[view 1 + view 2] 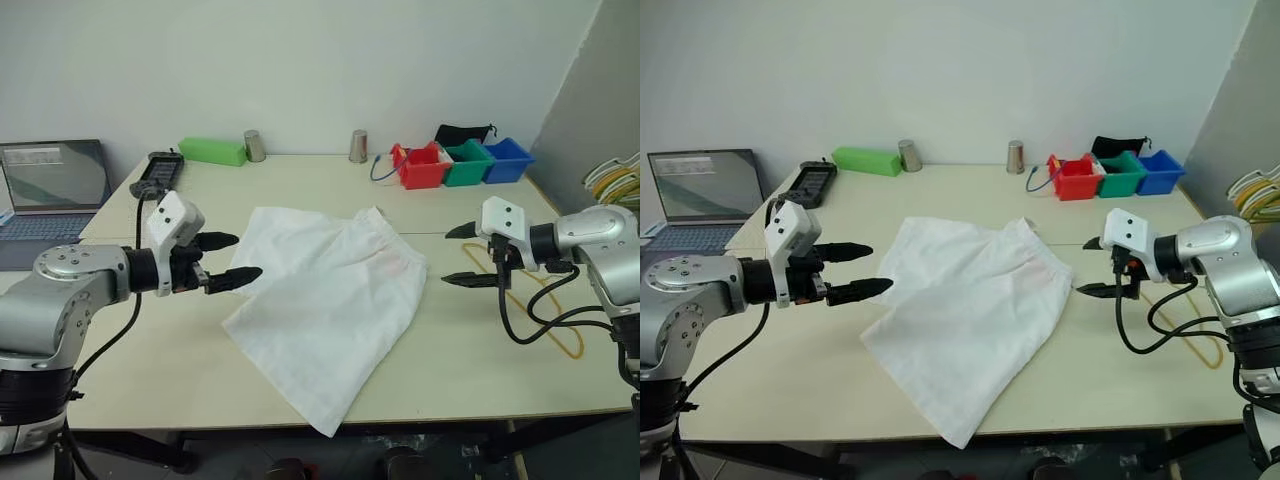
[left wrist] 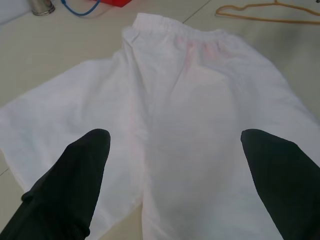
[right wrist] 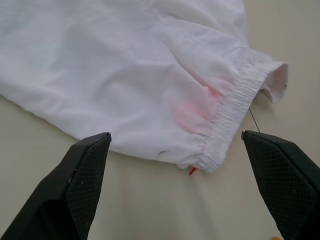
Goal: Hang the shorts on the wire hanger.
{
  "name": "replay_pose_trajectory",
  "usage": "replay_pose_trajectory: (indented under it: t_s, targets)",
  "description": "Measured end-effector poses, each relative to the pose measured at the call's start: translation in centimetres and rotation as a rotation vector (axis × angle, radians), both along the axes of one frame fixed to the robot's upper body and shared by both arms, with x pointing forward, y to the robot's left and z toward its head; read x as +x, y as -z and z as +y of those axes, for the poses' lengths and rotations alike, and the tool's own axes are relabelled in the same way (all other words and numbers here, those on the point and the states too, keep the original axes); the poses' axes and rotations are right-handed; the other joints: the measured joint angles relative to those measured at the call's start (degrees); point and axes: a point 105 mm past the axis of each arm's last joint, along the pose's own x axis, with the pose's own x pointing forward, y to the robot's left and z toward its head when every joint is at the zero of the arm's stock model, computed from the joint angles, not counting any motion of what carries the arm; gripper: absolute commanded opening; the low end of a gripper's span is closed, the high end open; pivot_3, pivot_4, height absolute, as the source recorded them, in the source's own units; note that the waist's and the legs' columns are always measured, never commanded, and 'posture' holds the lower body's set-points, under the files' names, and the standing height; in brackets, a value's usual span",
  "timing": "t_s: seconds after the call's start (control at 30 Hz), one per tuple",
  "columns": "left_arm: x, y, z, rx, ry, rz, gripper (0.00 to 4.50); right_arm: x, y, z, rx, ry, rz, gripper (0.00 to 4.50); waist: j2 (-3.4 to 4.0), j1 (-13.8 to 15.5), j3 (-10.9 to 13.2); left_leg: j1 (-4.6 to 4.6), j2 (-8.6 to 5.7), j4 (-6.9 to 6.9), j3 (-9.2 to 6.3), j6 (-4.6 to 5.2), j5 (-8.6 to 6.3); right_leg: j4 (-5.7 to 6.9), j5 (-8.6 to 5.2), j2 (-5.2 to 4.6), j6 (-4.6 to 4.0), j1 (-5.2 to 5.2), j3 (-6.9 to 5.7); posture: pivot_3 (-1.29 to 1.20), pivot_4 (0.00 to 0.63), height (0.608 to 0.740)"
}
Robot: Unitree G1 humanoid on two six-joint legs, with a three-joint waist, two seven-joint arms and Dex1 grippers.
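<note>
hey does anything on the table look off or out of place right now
The shorts lie crooked, one leg drooping over the table's front edge, with a faint pink mark near the waistband. The wire hanger lies flat on the table, bare.

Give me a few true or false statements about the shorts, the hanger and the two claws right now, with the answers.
1. The shorts lie flat on the table. True.
2. The left claw grips the shorts. False: it is open, holding nothing.
3. The hanger lies on the table by the right claw. True.
4. The shorts hang on the hanger. False: they lie apart.
5. The right claw is open. True.
</note>
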Motion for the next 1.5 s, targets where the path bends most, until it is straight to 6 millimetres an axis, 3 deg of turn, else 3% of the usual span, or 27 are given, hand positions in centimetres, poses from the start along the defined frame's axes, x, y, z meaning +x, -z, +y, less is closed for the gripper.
replay_pose_trajectory:
  t_s: [0.53,0.63,0.77,0.83,0.97,1.27,1.37,1.43,1.5]
  targets:
    - [-0.6,0.0,-1.0,0.001,0.03,-0.006,4.5,0.0,0.0,0.1,-0.017,-0.017,0.01,4.43,-0.01,-0.01,-0.01,0.01,-0.03,0.04,0.02,0.0,0.0,0.02,0.0,-0.01,0.0,0.01,0.01,-0.02,0.018,0.74]
    - [-0.8,0.3,-2.5,-0.029,0.066,-0.003,4.5,0.2,0.5,-0.4,-0.044,-0.01,0.006,4.43,-0.01,0.02,-0.01,0.03,-0.03,0.06,0.02,0.0,0.0,0.01,0.0,-0.04,0.0,0.07,0.02,-0.03,0.019,0.74]
    - [-3.4,2.2,-6.2,-0.069,0.214,0.08,4.5,0.5,1.2,-0.5,-0.087,-0.04,0.01,4.43,-0.01,-0.07,-0.01,0.02,-0.02,0.05,0.05,0.0,0.0,0.01,0.01,-0.1,0.0,0.05,0.06,-0.04,0.021,0.74]
    - [-4.1,2.8,-7.1,-0.071,0.251,0.102,4.5,0.9,1.4,-0.5,-0.09,-0.043,0.001,4.43,-0.01,-0.21,-0.01,0.02,-0.04,0.04,0.04,0.0,0.0,0.03,0.01,-0.07,0.0,0.04,0.05,-0.04,0.029,0.74]
    - [-5.0,4.1,-7.1,-0.054,0.272,0.131,4.5,1.8,1.8,-0.4,-0.127,-0.063,-0.042,4.43,0.04,-0.39,0.0,0.11,-0.01,0.04,0.05,0.0,0.01,0.07,0.0,0.03,-0.02,0.08,0.05,-0.04,0.03,0.74]
    - [-7.7,7.8,-7.9,0.067,0.444,0.178,4.5,3.1,5.5,0.2,-0.243,-0.177,-0.09,4.43,0.06,-0.53,0.03,0.1,-0.04,0.06,0.18,0.0,0.01,0.05,0.01,0.02,-0.05,0.07,0.15,-0.03,0.031,0.74]
    - [-8.3,8.8,-7.8,0.147,0.527,0.139,4.5,4.2,5.5,1.8,-0.195,-0.163,-0.065,4.43,0.07,-0.94,0.01,0.16,-0.02,0.04,0.17,0.0,0.01,0.07,0.04,0.04,-0.1,0.09,0.17,-0.03,0.031,0.74]
    - [-8.9,9.7,-7.6,0.179,0.57,0.137,4.5,4.6,6.1,2.1,-0.15,-0.121,0.02,4.43,0.07,-1.14,0.02,0.15,-0.01,0.04,0.13,0.0,0.01,0.09,0.03,0.05,-0.11,0.09,0.14,-0.03,0.031,0.74]
    - [-9.0,10.3,-6.9,0.203,0.586,0.131,4.5,4.6,6.7,1.2,-0.073,0.005,0.26,4.43,0.2,-1.31,0.14,0.12,-0.04,0.06,0.09,0.0,0.01,0.1,0.03,0.02,-0.11,0.09,0.13,-0.01,0.044,0.74]
